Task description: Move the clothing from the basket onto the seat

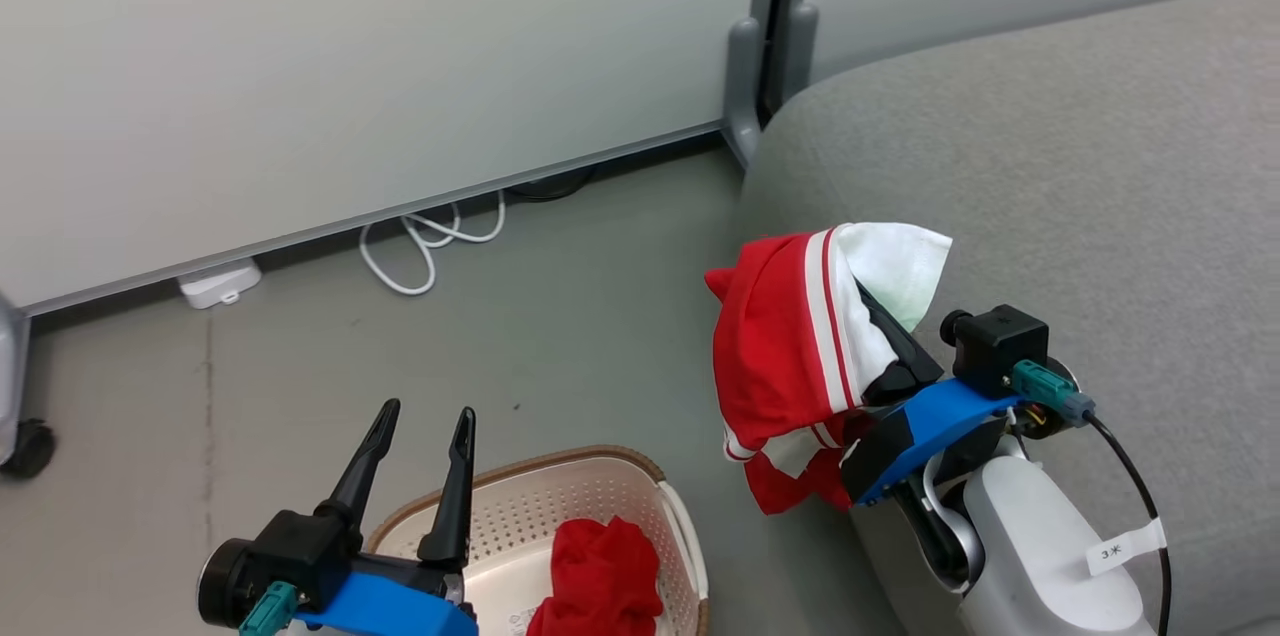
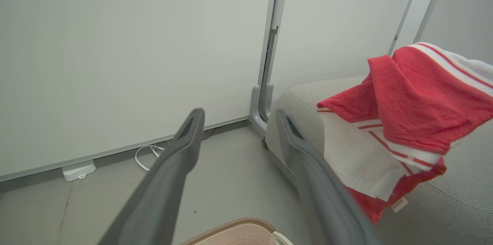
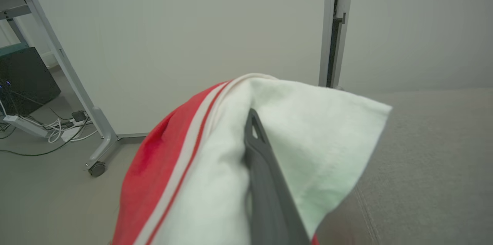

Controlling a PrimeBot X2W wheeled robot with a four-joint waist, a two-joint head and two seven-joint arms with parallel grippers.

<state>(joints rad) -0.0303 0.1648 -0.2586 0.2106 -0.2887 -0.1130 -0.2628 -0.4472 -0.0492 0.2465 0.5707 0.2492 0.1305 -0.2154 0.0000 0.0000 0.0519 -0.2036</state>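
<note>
**One red garment pinched at the seat's edge, the other lying in the basket**

In the lower left of the head view, the left gripper (image 1: 428,408) points up the frame with its two dark fingers spread and nothing between them. Just to its right, at the bottom centre, the basket (image 1: 560,461) stands on the grey floor (image 1: 560,316). A crumpled garment (image 1: 600,576) lies inside it toward the right wall, beside this gripper but not touching it. A white cable (image 1: 430,236) loops along the wall panel in the upper left.

Right of centre, the striped garment (image 1: 790,346) hangs from the right gripper (image 1: 885,326). Red cloth with white stripes falls to the left and below the fingers, and a white flap stands up over their tips. The jaws are pressed together on the fabric, which wraps around them. The garment hangs at the left edge of the seat (image 1: 1050,166), which takes up the right side of the frame.

In the left wrist view, the left gripper (image 2: 238,116) stands wide open. The basket rim (image 2: 238,224) is at the bottom centre, and the striped garment (image 2: 408,94) hangs over the seat (image 2: 300,98) at the right.

In the right wrist view, one finger of the right gripper (image 3: 250,121) rises from the bottom centre. It is half buried in the striped garment (image 3: 308,141), with the seat (image 3: 435,152) to the right.
</note>
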